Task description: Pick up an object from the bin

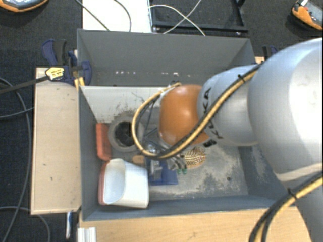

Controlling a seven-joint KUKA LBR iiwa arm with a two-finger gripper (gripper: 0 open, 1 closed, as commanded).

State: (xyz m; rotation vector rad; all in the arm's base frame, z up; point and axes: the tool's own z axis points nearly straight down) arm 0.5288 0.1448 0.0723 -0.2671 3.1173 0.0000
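My gripper [164, 164] hangs low in the middle of the bin, mostly hidden under the arm's orange cover. Right beneath it lies a flat blue thing [164, 178] on the bin floor. A golden woven ball [196, 157] sits just to the right of the gripper. A white tub [124, 184] lies on its side to the left, at the bin's front left. A small brown piece [138, 159] rests between the tub and the gripper.
A grey ring-shaped roll [122, 133] lies at the back left, and a flat red-orange piece [103, 141] leans along the left wall. The arm with its cables covers the bin's right and back. Bare, dusty floor shows at the front right.
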